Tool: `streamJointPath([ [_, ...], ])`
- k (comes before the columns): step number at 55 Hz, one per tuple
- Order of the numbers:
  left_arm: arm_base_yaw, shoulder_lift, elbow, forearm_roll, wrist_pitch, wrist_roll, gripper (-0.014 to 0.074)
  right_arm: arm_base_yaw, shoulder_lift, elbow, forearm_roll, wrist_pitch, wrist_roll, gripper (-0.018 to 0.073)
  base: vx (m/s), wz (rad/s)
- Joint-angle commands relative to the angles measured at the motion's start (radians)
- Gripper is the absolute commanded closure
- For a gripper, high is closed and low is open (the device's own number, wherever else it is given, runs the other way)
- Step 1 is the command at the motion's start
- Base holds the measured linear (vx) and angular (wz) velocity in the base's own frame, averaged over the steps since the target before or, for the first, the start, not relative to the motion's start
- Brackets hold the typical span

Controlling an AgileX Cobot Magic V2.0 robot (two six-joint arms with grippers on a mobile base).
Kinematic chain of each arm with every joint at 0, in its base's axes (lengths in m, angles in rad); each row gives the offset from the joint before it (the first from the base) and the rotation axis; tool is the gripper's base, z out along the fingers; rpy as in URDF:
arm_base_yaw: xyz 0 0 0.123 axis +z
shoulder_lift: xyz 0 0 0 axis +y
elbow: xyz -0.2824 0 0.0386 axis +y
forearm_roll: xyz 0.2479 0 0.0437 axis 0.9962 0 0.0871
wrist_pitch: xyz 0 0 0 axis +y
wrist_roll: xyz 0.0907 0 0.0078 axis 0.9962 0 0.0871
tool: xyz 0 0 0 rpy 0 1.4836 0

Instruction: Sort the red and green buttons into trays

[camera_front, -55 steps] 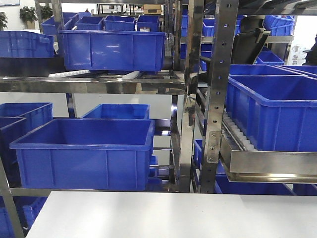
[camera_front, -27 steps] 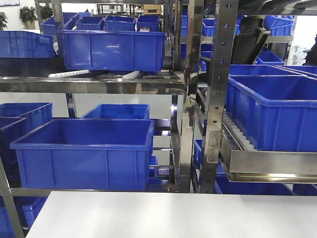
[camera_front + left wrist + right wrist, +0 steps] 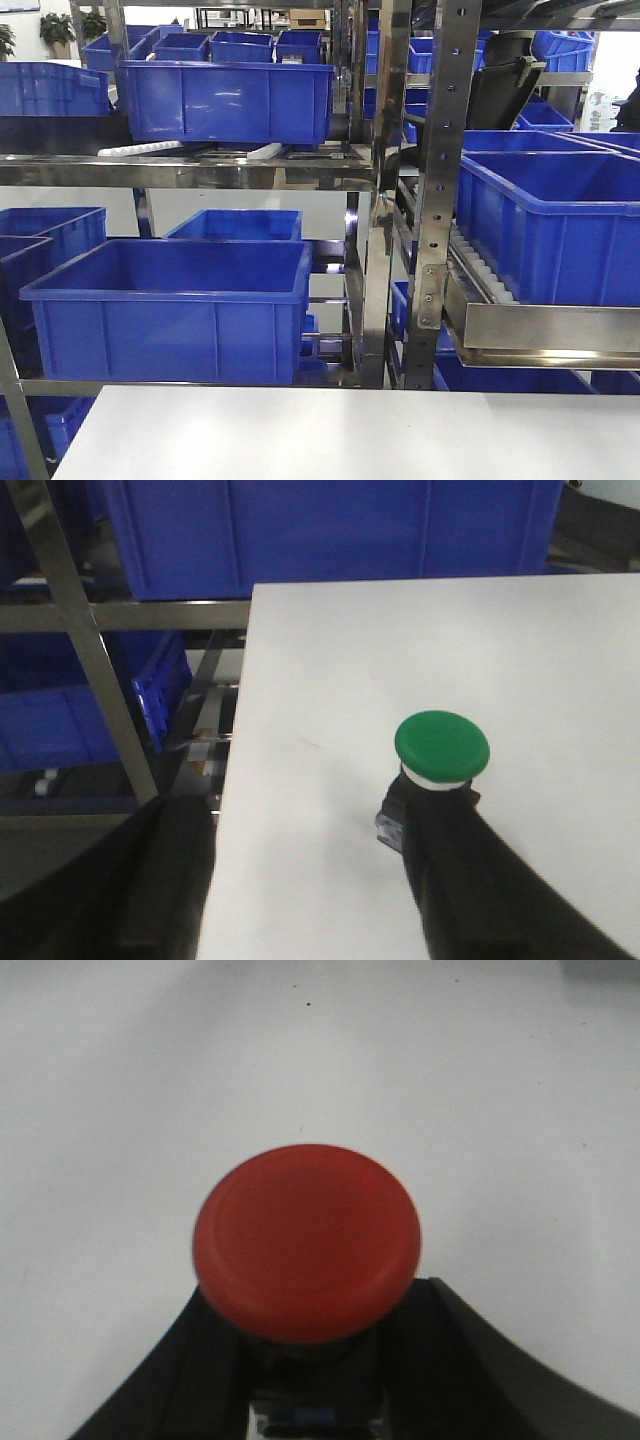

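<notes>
The green button (image 3: 441, 745) stands upright on the white table (image 3: 330, 660) in the left wrist view. My left gripper (image 3: 300, 815) is open wide. Its right finger (image 3: 470, 880) is still short of the button's dark base, and its left finger (image 3: 150, 880) hangs past the table's left edge. In the right wrist view my right gripper (image 3: 312, 1365) is shut on the dark base of the red button (image 3: 307, 1242), cap up, over the white table. I cannot tell whether it is lifted. The green and red trays are out of view, and neither gripper shows in the front view.
Steel racks (image 3: 432, 200) with several deep blue bins (image 3: 170, 305) stand behind the white table (image 3: 340, 435). In the left wrist view the table's left edge drops off to a rack post (image 3: 90, 650) and blue bins below.
</notes>
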Motion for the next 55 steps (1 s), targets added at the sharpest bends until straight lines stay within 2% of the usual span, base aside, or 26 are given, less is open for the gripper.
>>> streamJointPath([
  [1, -0.005, 0.094, -0.022, 0.100, -0.170, -0.066, 0.0062, 0.000, -0.033, -0.002, 0.004, -0.180, -0.003, 0.0571, 0.00, 0.00],
  [6, -0.005, 0.192, -0.032, 0.215, -0.276, -0.076, 0.0062, 0.000, -0.033, -0.002, 0.017, -0.180, -0.006, 0.0569, 0.00, 0.00],
  [10, -0.005, 0.265, -0.054, 0.260, -0.334, -0.075, 0.0062, 0.000, -0.033, -0.002, 0.036, -0.180, -0.006, 0.0569, 0.00, 0.00],
  [25, -0.005, 0.507, -0.180, 0.253, -0.393, -0.058, 0.0062, 0.000, -0.033, -0.002, 0.049, -0.192, -0.006, 0.0569, 0.00, 0.00],
  [42, -0.005, 0.614, -0.298, 0.281, -0.390, -0.073, 0.0071, 0.000, -0.033, -0.002, 0.049, -0.195, -0.006, 0.0569, 0.00, 0.00],
  [48, -0.005, 0.615, -0.316, 0.277, -0.366, -0.095, 0.0159, 0.000, -0.033, -0.002, 0.050, -0.195, -0.006, 0.0569, 0.00, 0.00],
  [55, -0.005, 0.612, -0.315, 0.278, -0.361, -0.095, 0.0433, 0.000, -0.033, -0.002, 0.051, -0.195, -0.006, 0.0569, 0.00, 0.00],
])
